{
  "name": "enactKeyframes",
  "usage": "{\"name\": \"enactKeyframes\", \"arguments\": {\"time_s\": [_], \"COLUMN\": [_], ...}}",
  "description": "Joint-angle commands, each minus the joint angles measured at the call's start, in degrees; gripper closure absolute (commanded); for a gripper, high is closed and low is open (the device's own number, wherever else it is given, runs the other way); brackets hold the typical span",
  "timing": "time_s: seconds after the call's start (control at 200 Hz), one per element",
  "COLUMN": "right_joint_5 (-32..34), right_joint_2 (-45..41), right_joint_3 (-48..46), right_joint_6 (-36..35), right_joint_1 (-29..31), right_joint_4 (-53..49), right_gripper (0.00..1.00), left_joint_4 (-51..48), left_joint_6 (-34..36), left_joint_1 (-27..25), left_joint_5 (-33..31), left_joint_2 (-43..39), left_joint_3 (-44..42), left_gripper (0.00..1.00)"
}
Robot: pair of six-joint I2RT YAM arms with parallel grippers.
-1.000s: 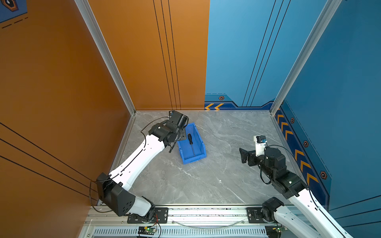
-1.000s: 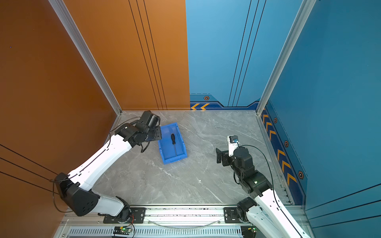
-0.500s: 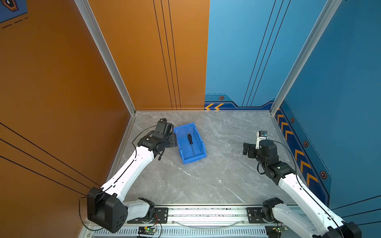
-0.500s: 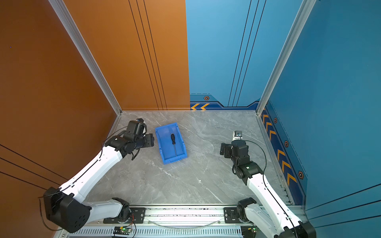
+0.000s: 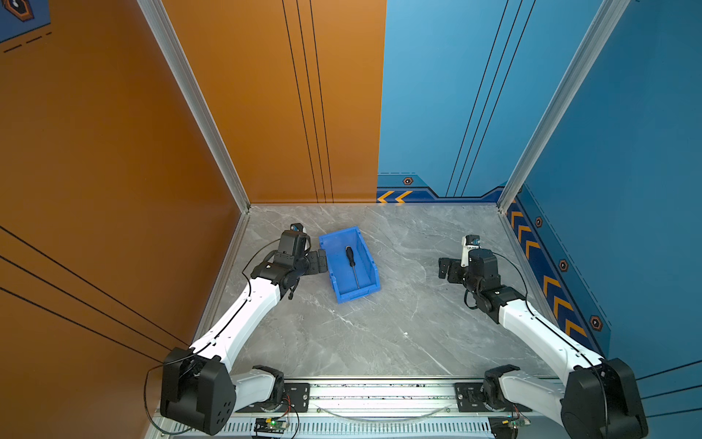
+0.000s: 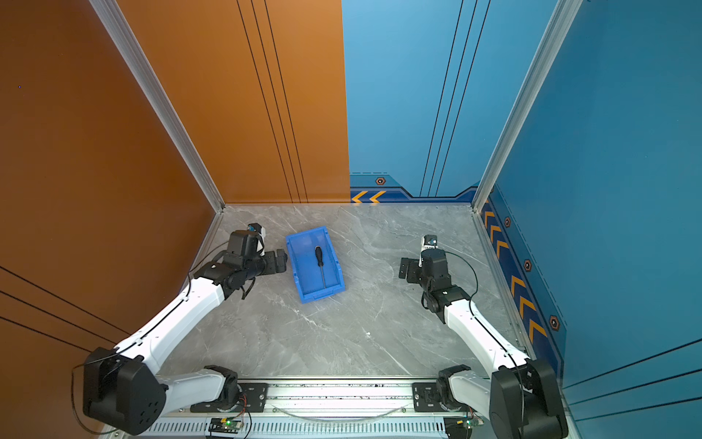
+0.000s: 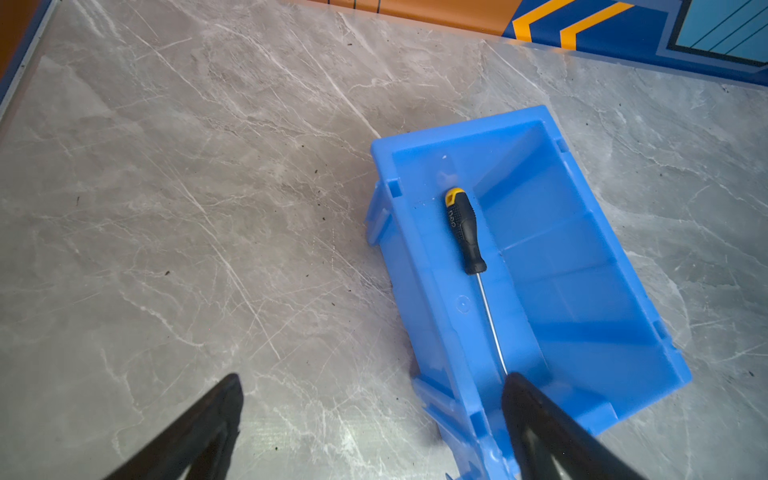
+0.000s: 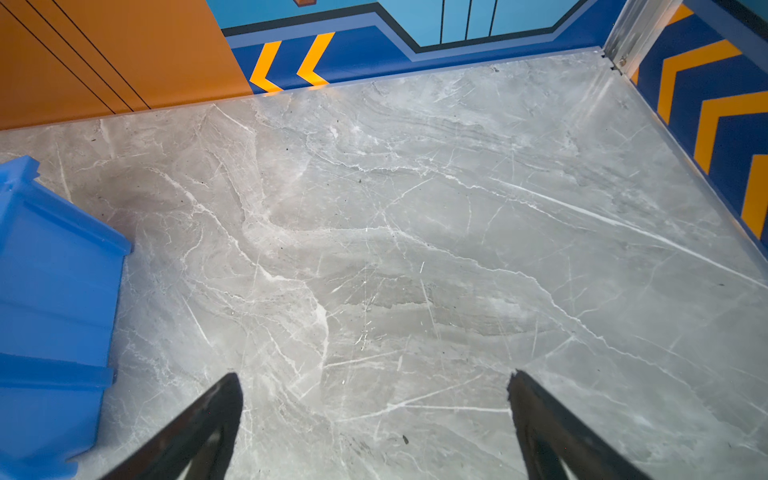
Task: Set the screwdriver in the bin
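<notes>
Screwdriver, slim, with a black handle, a yellow butt cap and a thin silver shaft (image 7: 468, 245), lay flat on the floor of the small bright blue rectangular plastic bin (image 7: 457, 126). Its cap pointed at the tall back wall and its tip at the cut-down front wall. Both top views showed it wholly inside (image 5: 350, 262), so the task looked done.

The left gripper (image 5: 319, 262) was released, its black fingers spread wide and empty in the wrist view. It hung just beside the bin's long wall; it was clear of the plastic. One finger (image 7: 540, 415) overlapped the bin's near end in that view.

The chief risk was probably this closeness. A sideways swing or a dip on retreat could catch the thick rim, then shove or tilt the light bin across the smooth grey marble-patterned tabletop (image 5: 380, 334). A tilt towards the low front wall might let the round-handled tool roll or slide out shaft first.

The right gripper (image 5: 446, 268), likewise spread and empty, stood well apart and seemed no threat.
</notes>
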Motion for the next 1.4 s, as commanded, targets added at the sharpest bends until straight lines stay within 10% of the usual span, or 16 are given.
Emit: {"name": "enactKeyframes", "arguments": {"time_s": [0.0,0.526,0.696,1.397], "right_joint_5": [-1.6,-3.3,1.8,-2.3], "right_joint_2": [0.4,14.8,12.9,22.9], "right_joint_3": [-1.6,0.1,-6.3,-16.0], "right_joint_6": [-5.2,-8.5,-10.4,-9.6], "right_joint_1": [-0.4,-7.9,-7.7,-12.9], "right_joint_4": [7.6,16.6,23.6,51.8], "right_gripper": [0.0,0.0,0.0,0.0], "left_joint_4": [4.7,26.3,44.6,67.9], "left_joint_6": [1.5,6.0,16.8,15.4], "left_joint_1": [1.7,8.4,9.8,15.4], "left_joint_5": [-0.1,-19.9,-16.4,-6.1], "left_joint_2": [0.7,1.5,1.0,13.1], "left_joint_3": [-2.2,-16.7,-25.5,-31.5], "left_gripper": [0.02,0.02,0.02,0.02]}}
